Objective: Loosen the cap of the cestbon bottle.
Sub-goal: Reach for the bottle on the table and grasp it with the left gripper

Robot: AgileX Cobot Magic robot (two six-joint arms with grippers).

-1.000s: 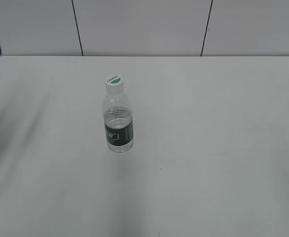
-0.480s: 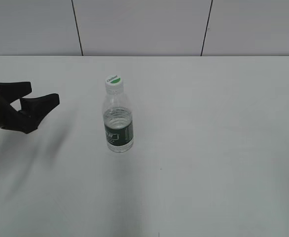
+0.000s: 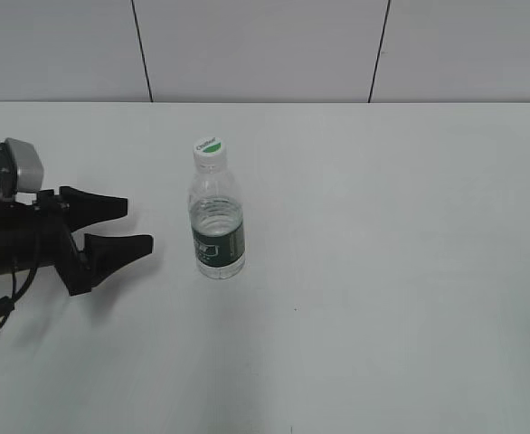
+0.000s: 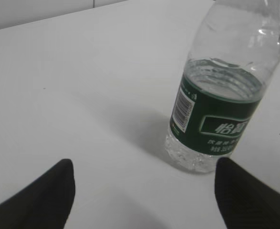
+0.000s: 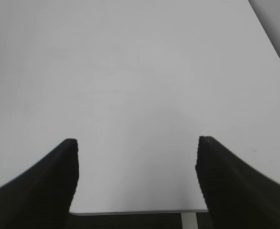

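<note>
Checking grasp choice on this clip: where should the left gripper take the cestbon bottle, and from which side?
Probably the green-label band of the cestbon bottle, approached level from its left: it stands upright, the open left gripper already faces it, and the cap stays free.

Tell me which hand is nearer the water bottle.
Left. The left hand sits open just beside the water bottle, not touching it. The right hand sees only bare table, with no bottle near it.

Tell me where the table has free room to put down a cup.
The table is bare everywhere right of the cestbon bottle, and in front of it too. Only the strip between the bottle and the open left pincer is tight. The right pincer sees only bare tabletop.
</note>
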